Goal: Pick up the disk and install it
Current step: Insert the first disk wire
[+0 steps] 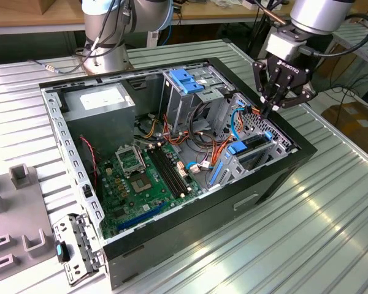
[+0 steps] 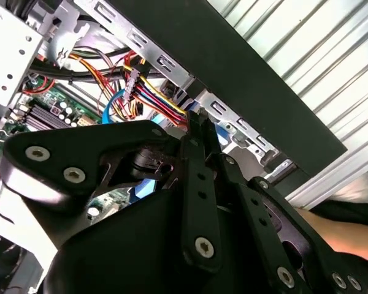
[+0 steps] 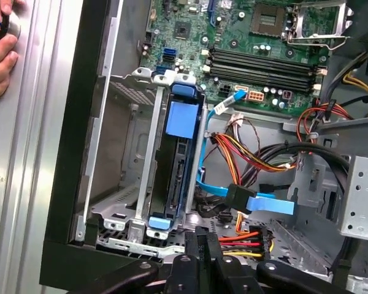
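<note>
The disk (image 3: 176, 165) stands on edge in a metal bay slot along the case wall, its blue carrier frame showing at both ends. In the exterior view the disk (image 1: 250, 147) sits in the bay at the case's right side. My gripper (image 1: 268, 110) hangs just above and behind that bay, apart from the disk. Its black fingers are nearly closed with a cable between them in both wrist views, the gripper (image 3: 202, 237) at the bay's end and the gripper (image 2: 199, 119) over the bundled wires.
The open black computer case (image 1: 276, 177) lies on a ribbed metal table. Inside are a green motherboard (image 1: 144, 177), a grey power supply (image 1: 101, 101), a blue latch (image 1: 188, 81) on the drive cage and coloured cables (image 3: 257, 153). A person's hand (image 3: 0, 49) rests beside the case.
</note>
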Controlling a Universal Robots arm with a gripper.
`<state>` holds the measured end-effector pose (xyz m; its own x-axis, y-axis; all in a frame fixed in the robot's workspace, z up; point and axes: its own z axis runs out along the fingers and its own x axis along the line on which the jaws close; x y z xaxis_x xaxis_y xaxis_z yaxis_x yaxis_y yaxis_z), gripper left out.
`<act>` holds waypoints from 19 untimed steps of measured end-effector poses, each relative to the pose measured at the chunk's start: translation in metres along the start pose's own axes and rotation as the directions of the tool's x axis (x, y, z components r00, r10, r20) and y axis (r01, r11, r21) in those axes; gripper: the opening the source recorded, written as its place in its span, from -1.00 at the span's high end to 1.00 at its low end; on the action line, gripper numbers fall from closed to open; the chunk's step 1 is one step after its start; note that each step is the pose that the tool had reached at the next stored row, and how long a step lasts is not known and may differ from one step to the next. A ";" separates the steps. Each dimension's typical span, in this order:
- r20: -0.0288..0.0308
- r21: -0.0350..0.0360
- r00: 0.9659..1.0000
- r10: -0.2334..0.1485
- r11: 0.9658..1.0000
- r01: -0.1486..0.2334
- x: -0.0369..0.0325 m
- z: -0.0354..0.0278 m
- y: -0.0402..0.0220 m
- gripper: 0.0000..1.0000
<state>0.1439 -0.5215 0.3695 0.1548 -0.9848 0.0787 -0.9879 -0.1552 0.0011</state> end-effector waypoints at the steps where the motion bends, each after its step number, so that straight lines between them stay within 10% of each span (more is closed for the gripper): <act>1: 0.000 -0.001 1.000 0.010 1.000 -0.010 -0.0001 0.0000 0.0001 0.66; 5: 0.000 -0.002 1.000 0.028 1.000 -0.028 -0.0015 0.0000 0.0098 0.66; 14: 0.000 -0.009 0.993 0.114 0.993 -0.114 0.0012 0.0004 0.0109 0.66; 19: 0.019 -0.008 0.993 0.114 0.993 -0.114 0.0164 0.0019 0.0157 0.66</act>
<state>0.1309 -0.5402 0.3689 0.0411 -0.9974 0.0588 -0.9992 -0.0411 0.0003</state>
